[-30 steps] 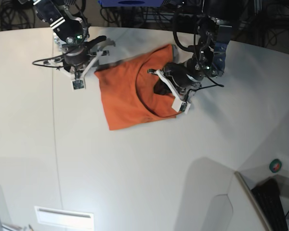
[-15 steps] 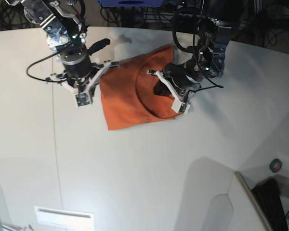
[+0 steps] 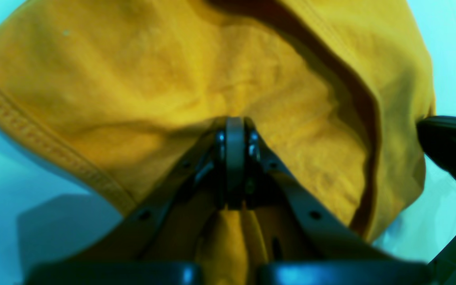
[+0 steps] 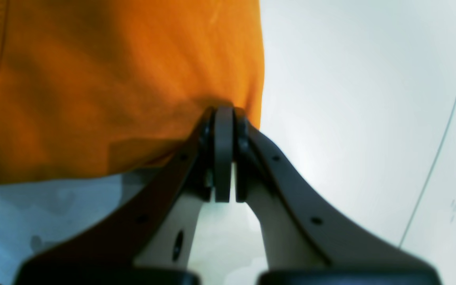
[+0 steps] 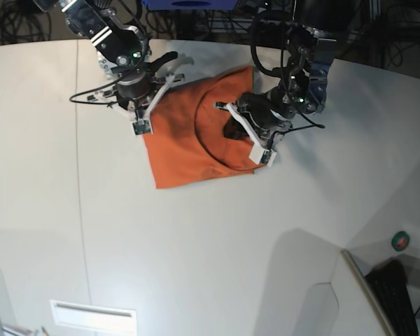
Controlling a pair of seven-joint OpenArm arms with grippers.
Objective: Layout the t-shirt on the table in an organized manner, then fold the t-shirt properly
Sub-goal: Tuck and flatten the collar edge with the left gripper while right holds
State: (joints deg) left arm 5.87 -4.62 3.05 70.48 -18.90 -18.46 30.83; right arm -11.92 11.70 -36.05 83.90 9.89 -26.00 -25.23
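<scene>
Since the preceding frames, the right gripper (image 5: 148, 106) has travelled rightward over the t-shirt's (image 5: 178, 150) left edge; the left gripper (image 5: 246, 128) is unchanged. Both grippers are fully closed, only the left one pinching orange cloth between its fingertips. The t-shirt lies bunched on the far part of the white table (image 5: 196, 252), between the arms.

A small round green and red object (image 5: 400, 241) lies at the right; a black keyboard (image 5: 399, 297) is below it.
</scene>
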